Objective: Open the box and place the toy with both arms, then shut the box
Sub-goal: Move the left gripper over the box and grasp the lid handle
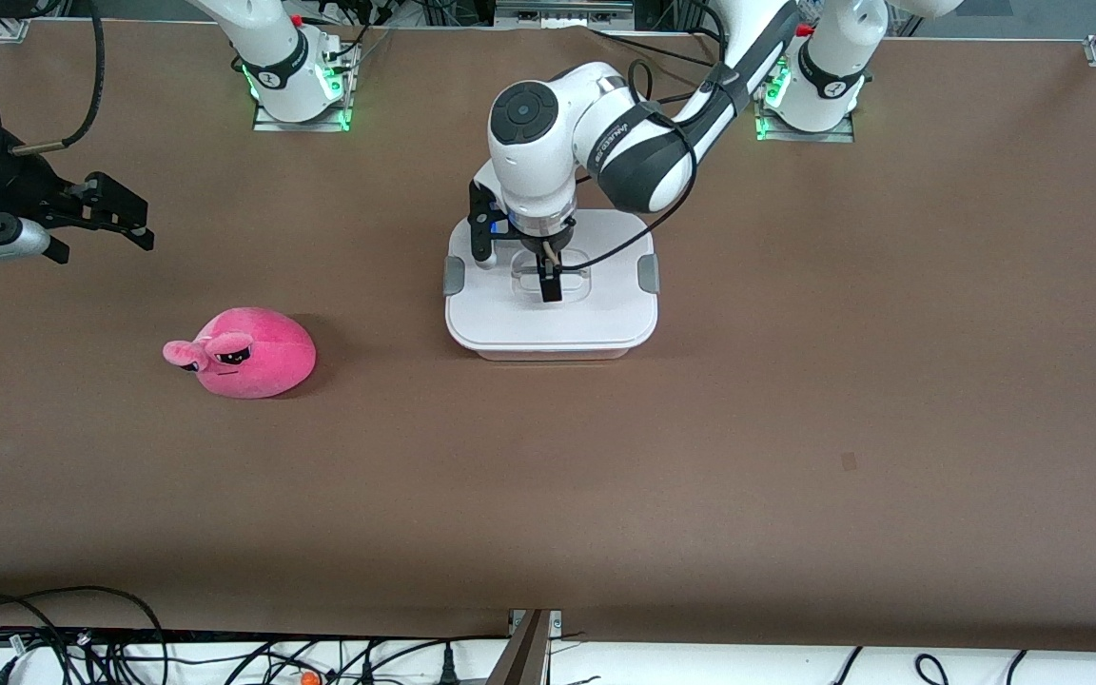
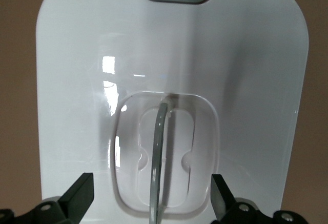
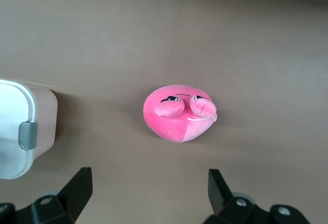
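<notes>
Brown, matte sheeting covers the whole table (image 1: 795,428), with a small darker mark toward the left arm's end. Black cables trail along a white strip at the edge nearest the front camera, and green lights glow at both arm bases. Grey lettering runs along the left arm's dark band (too small to read).

The rounded-rectangular translucent pale-pink plastic box (image 1: 551,285) sits mid-table, its flat white lid (image 2: 77,80) on, a grey clip on each short side. The left gripper (image 1: 548,276) hangs low over the lid's grey recessed handle (image 2: 164,152), its fingers (image 2: 77,196) spread wide at either side of the recess and holding nothing; whether they touch the lid cannot be told.

The round bright-pink plush toy (image 1: 244,354) with dark half-lidded eyes lies on the table, well apart from the box, toward the right arm's end and nearer the front camera. The right gripper (image 1: 115,214) waits in the air over bare table, fingers (image 3: 77,188) wide and empty.
</notes>
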Controlling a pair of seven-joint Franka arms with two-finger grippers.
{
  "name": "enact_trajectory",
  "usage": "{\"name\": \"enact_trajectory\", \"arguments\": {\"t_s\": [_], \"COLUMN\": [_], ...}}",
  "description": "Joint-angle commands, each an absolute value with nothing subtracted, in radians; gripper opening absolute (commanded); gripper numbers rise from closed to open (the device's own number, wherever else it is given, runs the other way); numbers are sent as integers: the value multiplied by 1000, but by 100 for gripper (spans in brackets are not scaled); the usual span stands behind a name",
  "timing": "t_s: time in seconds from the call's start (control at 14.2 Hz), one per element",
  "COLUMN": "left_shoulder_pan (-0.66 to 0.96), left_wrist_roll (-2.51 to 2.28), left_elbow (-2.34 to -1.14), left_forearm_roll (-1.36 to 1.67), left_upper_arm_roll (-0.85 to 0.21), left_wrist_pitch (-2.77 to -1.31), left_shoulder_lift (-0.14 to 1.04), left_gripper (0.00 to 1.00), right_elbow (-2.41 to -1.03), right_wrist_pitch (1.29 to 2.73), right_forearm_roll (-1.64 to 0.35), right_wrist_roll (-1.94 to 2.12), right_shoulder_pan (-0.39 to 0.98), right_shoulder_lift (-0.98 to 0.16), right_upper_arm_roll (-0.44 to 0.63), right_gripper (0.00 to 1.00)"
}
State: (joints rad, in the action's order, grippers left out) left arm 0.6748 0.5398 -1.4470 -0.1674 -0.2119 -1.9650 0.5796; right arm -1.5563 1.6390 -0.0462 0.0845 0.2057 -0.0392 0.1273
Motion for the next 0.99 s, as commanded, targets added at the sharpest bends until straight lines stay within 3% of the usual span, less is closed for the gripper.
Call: {"name": "enact_trajectory", "arguments": {"t_s": [0.0, 0.21, 0.35, 0.49, 0.71, 0.92], "left_shoulder_pan": [683, 681, 678, 678, 681, 683], "left_wrist_roll": [525, 538, 538, 535, 531, 526], "left_elbow": [-1499, -1499, -1499, -1499, -1499, -1499], "left_forearm_roll": [-193, -195, -193, -193, -193, -193], "left_upper_arm_roll": [-207, -207, -207, -207, -207, -207], "left_wrist_pitch": [-2003, -2003, -2002, -2000, -1993, -1990], "left_shoulder_lift": [557, 554, 548, 545, 538, 532], "left_gripper": [100, 100, 83, 80, 52, 13], "right_elbow": [-1542, -1542, -1542, -1540, -1540, -1540], "right_wrist_pitch": [1631, 1629, 1629, 1632, 1632, 1634], "right_forearm_roll": [-63, -63, -63, -64, -63, -63], "right_wrist_roll": [94, 94, 94, 94, 94, 94], "right_shoulder_pan": [204, 204, 204, 206, 206, 206], "right_shoulder_lift": [-41, -41, -41, -41, -41, -40], "right_upper_arm_roll": [129, 129, 129, 129, 127, 127], "right_gripper": [100, 100, 100, 100, 100, 100]}}
